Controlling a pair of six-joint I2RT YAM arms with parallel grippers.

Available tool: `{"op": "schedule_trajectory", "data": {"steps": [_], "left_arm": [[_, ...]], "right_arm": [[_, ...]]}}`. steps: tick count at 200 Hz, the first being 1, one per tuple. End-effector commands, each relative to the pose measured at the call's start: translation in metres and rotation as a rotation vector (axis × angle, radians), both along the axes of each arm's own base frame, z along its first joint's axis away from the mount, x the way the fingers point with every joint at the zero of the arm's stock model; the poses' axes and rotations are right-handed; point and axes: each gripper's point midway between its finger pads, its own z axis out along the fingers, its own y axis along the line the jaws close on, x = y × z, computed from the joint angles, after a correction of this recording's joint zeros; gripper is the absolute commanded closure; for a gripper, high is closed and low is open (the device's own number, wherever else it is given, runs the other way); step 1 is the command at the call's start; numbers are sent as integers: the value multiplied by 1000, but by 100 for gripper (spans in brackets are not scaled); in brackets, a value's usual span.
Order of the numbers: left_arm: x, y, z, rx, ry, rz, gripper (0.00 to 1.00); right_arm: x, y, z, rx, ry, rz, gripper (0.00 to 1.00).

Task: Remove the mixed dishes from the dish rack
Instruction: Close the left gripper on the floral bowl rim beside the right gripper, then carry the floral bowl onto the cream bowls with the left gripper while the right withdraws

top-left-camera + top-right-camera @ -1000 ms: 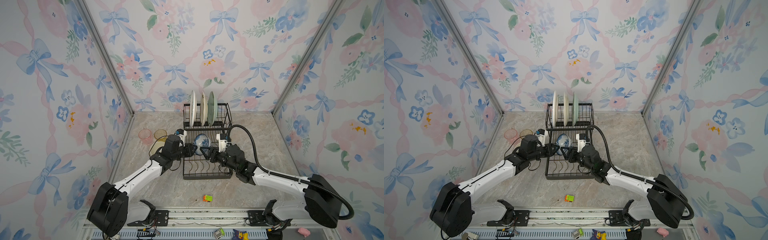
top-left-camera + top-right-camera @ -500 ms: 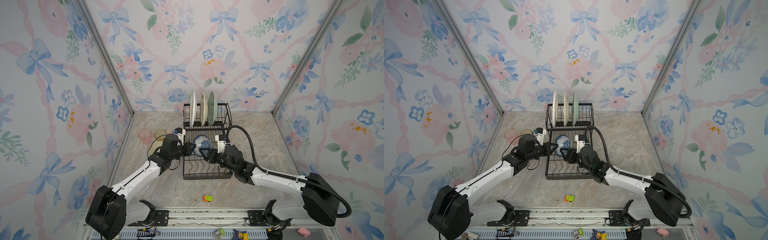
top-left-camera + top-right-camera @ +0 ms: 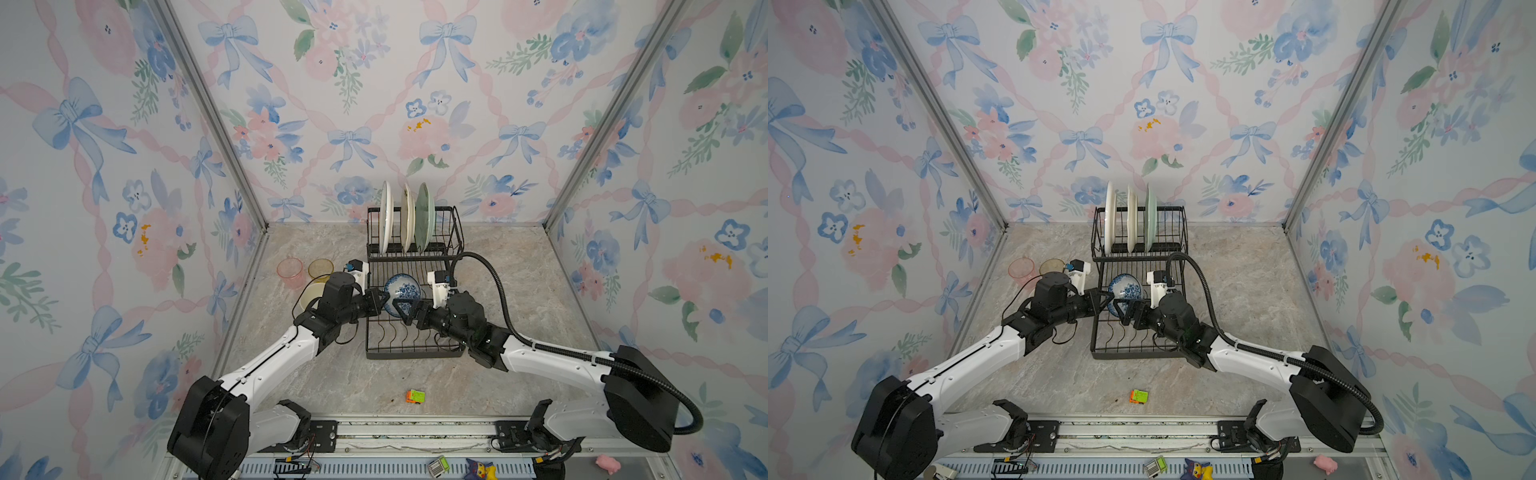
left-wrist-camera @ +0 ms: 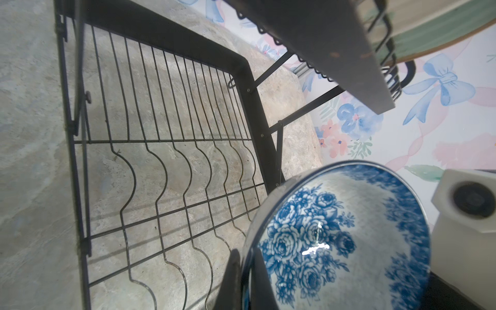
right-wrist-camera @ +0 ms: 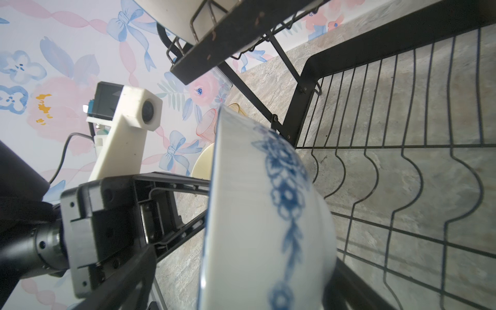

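The blue-patterned bowl (image 3: 402, 291) (image 3: 1125, 291) stands on edge above the lower tray of the black dish rack (image 3: 411, 345). My left gripper (image 3: 380, 301) (image 4: 245, 268) is shut on its rim, one finger inside and one outside. My right gripper (image 3: 405, 311) (image 5: 241, 268) is open, its fingers standing apart on either side of the bowl (image 5: 255, 214). Three plates, white (image 3: 385, 216), cream (image 3: 407, 216) and pale green (image 3: 424, 216), stand upright in the upper basket.
A pink tumbler (image 3: 290, 270), an amber tumbler (image 3: 320, 268) and a pale yellow bowl (image 3: 311, 295) sit on the table left of the rack, close behind my left arm. A small orange-green block (image 3: 415, 396) lies near the front edge. Patterned walls close in three sides.
My left gripper has closed on the bowl's rim. My right gripper's jaws have spread wide off the bowl. The bowl has stayed almost in place.
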Motion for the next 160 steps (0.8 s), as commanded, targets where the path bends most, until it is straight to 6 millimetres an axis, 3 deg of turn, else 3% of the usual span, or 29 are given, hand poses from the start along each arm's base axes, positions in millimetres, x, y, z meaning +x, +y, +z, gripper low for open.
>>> {"op": "schedule_trajectory", "data": {"steps": [1, 51, 160], "left_arm": [[-1, 13, 2, 15, -14, 41, 100], [0, 61, -5, 69, -1, 174, 100], [-3, 197, -13, 287, 44, 554, 100]], "right_arm": [[-1, 5, 35, 42, -92, 4, 3], [5, -13, 36, -57, -141, -69, 3], [8, -49, 51, -197, -262, -144, 3]]}}
